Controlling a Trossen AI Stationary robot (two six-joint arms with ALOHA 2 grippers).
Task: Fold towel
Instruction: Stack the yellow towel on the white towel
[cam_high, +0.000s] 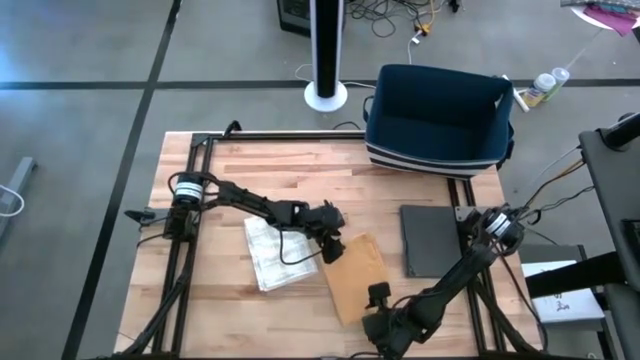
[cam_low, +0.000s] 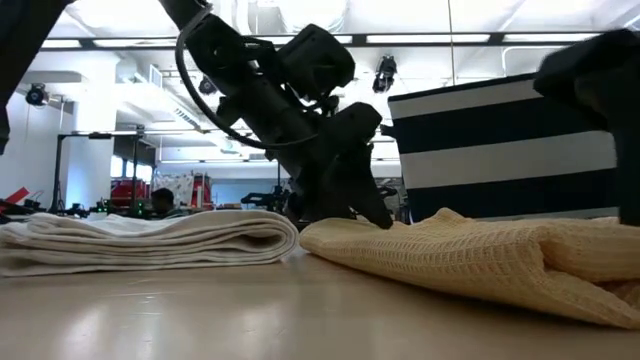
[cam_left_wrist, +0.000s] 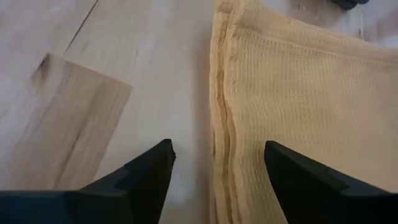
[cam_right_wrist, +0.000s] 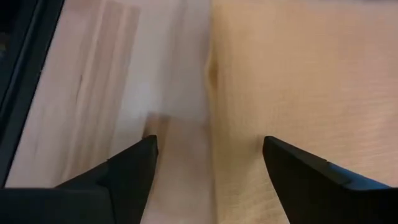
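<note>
Pale butcher-block wood covers my desk (cam_high: 230, 165), framed by black rails over a grey concrete floor (cam_high: 80, 60). Nearest me, my right gripper (cam_high: 378, 325) sits at the near edge of the yellow waffle-weave towel (cam_high: 355, 275), fingers (cam_right_wrist: 134, 168) spread wide with the towel's edge between them, holding nothing. The towel lies folded mid-desk. My left gripper (cam_high: 330, 245) rests at its far corner, fingers (cam_left_wrist: 149, 174) likewise spread over the hem. Just beside it lies a folded white towel (cam_high: 275, 255); a dark grey mat (cam_high: 430, 240) sits off to the right. At the far edge stands a navy striped basket (cam_high: 440, 120); I can't see anything inside.
</note>
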